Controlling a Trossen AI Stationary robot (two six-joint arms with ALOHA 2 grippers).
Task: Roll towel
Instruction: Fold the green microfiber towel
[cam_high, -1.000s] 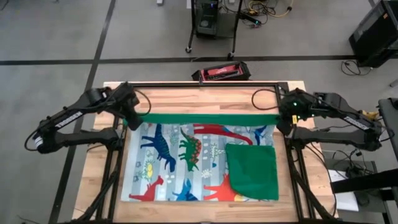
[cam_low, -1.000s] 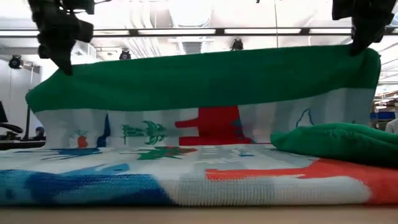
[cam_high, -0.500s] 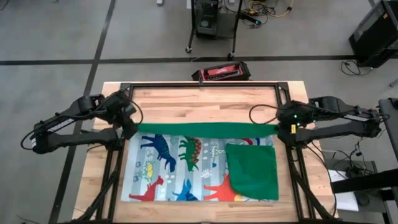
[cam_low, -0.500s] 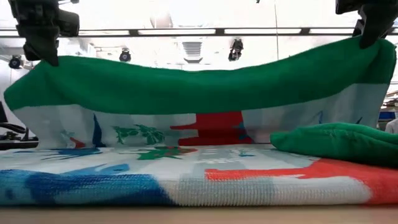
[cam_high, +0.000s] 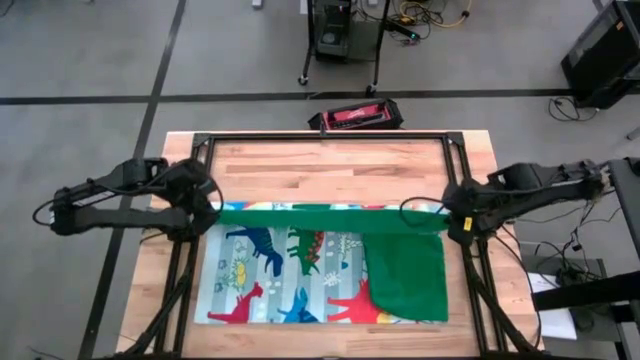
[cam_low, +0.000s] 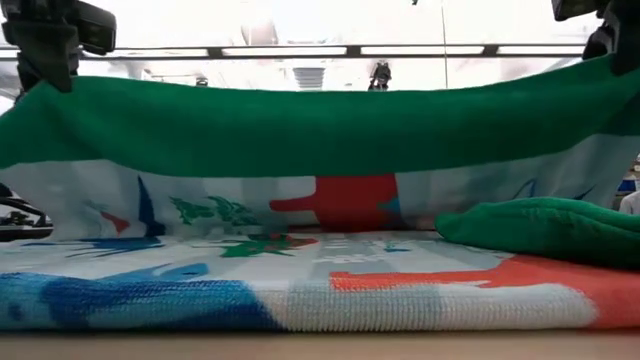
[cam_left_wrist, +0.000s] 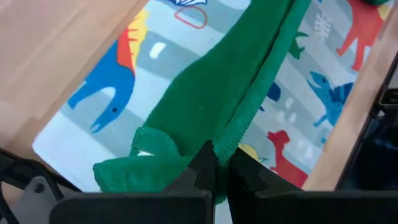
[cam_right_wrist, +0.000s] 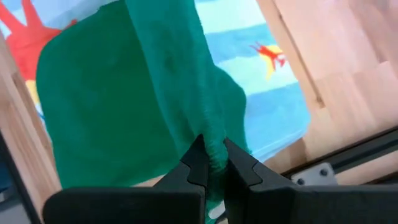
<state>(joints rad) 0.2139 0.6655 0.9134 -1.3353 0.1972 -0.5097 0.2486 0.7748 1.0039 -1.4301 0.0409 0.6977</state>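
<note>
The towel (cam_high: 300, 270) lies spread on the bench (cam_high: 330, 170), no roll formed yet. The left end effector (cam_high: 208, 208) and right end effector (cam_high: 447, 215) are each clamped on its far edge, lifted with green backing showing; nearly all the rolling remains.

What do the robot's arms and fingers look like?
Both arms are black and thin, built from jointed segments with black cables looping alongside. The left arm carries a pale marking on one segment, and the right arm shows a tiny yellow tag near its wrist. Each ends in two flat black fingers tapering to pointed tips.
</note>
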